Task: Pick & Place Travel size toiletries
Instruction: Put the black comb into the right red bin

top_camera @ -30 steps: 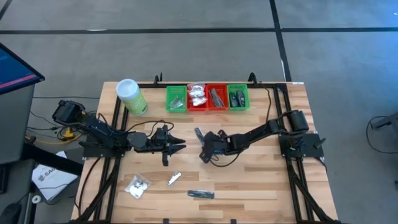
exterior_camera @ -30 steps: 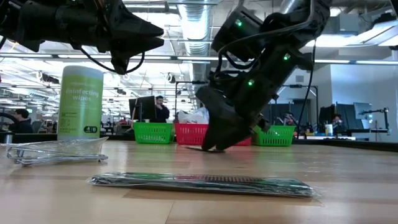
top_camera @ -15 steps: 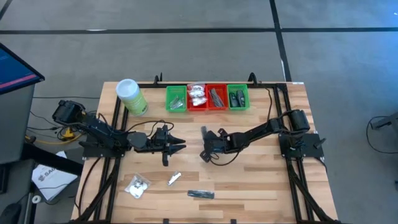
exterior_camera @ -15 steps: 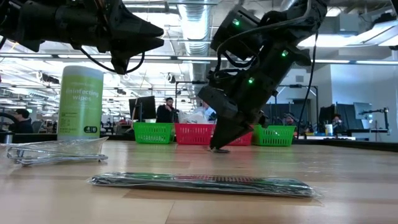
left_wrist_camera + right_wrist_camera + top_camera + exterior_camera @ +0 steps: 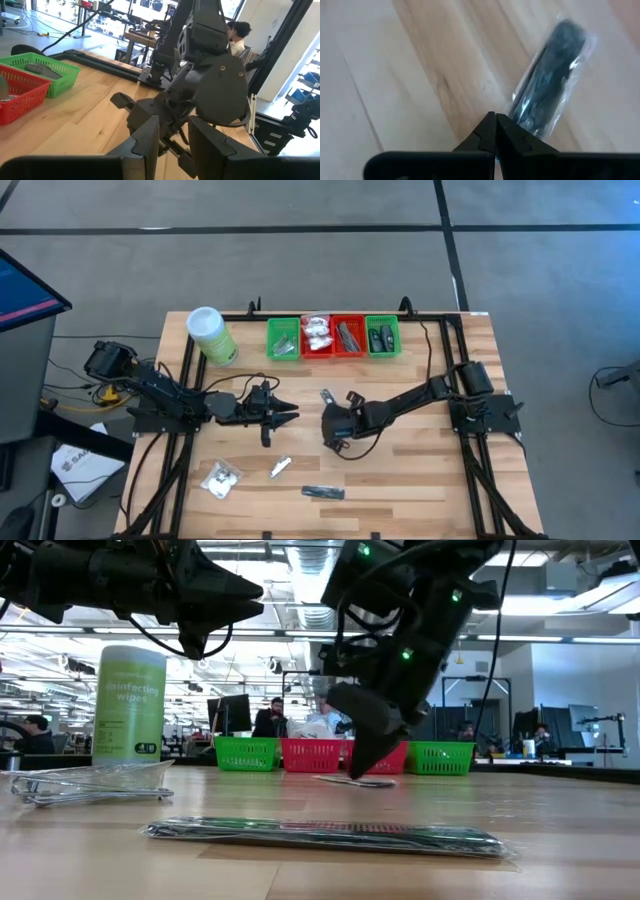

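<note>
From above, a wooden bench stands on a grey floor. Along its far edge sit four small trays, green, red, red, green, already sorted by kind, with a green canister to their left. Three packets wait near the front-left edge: a white packet, a silver sachet and a dark piece. A fourth, a wrapped dark item, lies mid-bench, just beyond the right claw, whose arm reaches low across from the right. The left claw waits over the bench's left half, pointing toward the middle.

At bench height, a busy workshop with people at desks fills the background. The right claw hangs tip-down above the wood, and a flat packet lies on the bench just beneath it, apparently not lifted. The dark piece lies nearest.

The left wrist view looks past its own half-open, empty fingers at the right arm bent downward.

The right wrist view shows the right claw pinched fully shut. The wrapped dark item lies on the wood beyond the tips, and I cannot see the wrapper caught between them. My guess is the grab missed or slipped, so another approach may be needed.
</note>
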